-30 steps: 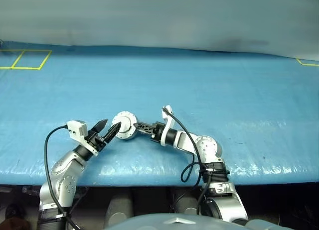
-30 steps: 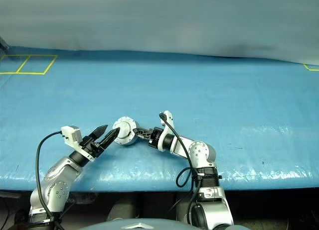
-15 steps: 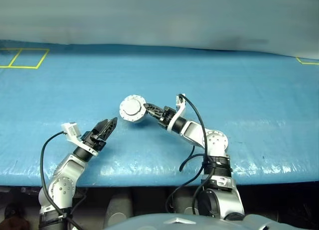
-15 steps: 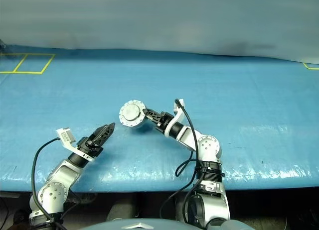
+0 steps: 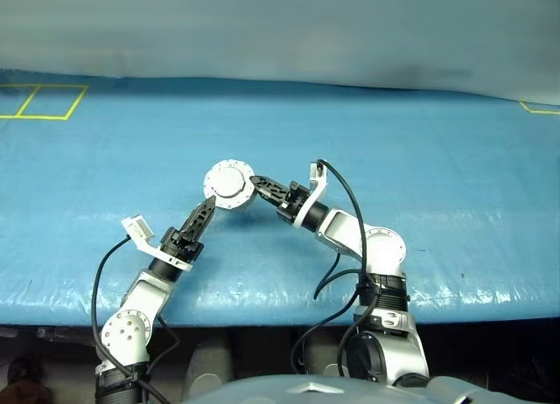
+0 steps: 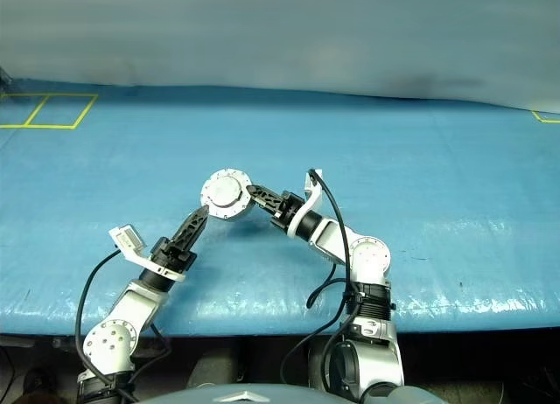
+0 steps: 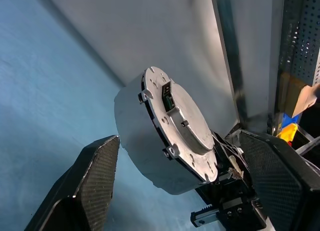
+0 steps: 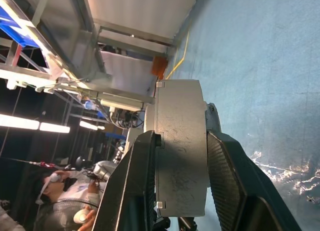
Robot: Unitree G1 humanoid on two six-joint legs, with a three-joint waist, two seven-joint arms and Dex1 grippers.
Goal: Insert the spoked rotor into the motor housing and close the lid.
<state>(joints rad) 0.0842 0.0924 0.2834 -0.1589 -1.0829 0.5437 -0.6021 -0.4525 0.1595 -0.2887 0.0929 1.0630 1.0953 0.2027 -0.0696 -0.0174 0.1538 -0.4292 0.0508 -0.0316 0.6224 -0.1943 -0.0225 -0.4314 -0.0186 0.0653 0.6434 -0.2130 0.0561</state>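
My right gripper (image 5: 255, 185) is shut on the rim of the round silver motor housing (image 5: 229, 184) and holds it roughly flat, raised off the blue table (image 5: 420, 177). A flat round lid (image 7: 182, 126) with small tabs along its edge lies against one face of the housing. The spoked rotor is hidden. My left gripper (image 5: 205, 213) is open just below and to the left of the housing, its black fingers (image 7: 100, 166) wide apart on either side of it. The right gripper's fingers (image 8: 145, 176) clamp the housing's two flat faces.
Yellow tape squares (image 5: 44, 102) mark the table's far left corner and a yellow tape corner (image 5: 538, 109) the far right. The table's front edge runs by the left elbow and behind the right one. Metal shelving (image 8: 60, 66) and a person (image 8: 65, 191) stand off to the side of the table.
The right gripper has lifted the housing off the table and turned it. The left gripper drew back, then rolled and came up to the raised housing.
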